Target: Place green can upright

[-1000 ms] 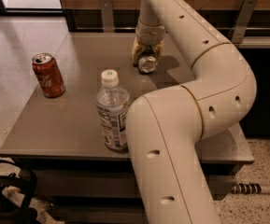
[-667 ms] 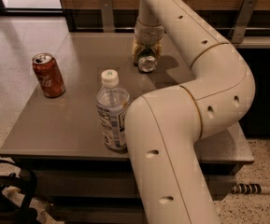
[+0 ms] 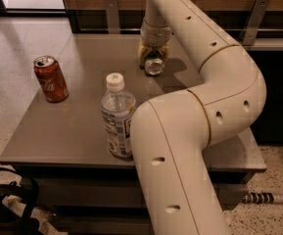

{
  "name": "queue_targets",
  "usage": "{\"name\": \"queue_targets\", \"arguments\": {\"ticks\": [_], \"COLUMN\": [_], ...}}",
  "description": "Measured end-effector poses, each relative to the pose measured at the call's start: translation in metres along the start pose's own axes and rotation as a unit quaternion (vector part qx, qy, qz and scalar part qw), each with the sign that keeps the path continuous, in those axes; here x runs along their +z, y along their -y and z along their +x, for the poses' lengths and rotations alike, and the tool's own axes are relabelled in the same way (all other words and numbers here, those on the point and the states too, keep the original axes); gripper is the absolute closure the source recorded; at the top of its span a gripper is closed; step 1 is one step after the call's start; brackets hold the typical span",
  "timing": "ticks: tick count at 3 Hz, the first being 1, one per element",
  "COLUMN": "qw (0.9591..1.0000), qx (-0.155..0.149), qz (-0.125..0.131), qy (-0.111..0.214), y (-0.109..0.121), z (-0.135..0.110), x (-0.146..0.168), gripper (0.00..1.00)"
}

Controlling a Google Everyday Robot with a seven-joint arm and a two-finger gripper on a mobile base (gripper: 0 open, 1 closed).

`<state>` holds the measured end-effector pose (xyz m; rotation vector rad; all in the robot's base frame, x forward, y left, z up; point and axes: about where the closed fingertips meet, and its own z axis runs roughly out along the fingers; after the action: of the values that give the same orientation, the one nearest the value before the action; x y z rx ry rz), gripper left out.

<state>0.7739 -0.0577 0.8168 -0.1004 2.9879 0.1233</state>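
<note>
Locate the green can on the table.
In the camera view, the green can is at the table's far side, right of centre, directly under the pincer, beyond the bottle and right of the red can.

Cans: two, red can (image 3: 51, 79) left, green can (image 3: 154, 66) far
Bottle (image 3: 118, 116): one
Table (image 3: 58, 129): one
Gripper (image 3: 153, 58): one, far, at the green can

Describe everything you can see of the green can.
The green can is at the far side of the table, between the fingers of the gripper, which grips it from above. Only its round silver end shows, facing the camera, so it is tilted, not upright. Its dark body is mostly hidden.
</note>
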Motion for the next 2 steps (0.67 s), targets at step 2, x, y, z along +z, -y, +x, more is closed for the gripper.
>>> {"name": "queue_targets", "arguments": {"ticks": [2], "qw": [0.9985], "qx": [0.027], "qz": [0.033], "qy": [0.035], "y": [0.017], "z": [0.001], "x": [-0.031], "gripper": [1.0]}}
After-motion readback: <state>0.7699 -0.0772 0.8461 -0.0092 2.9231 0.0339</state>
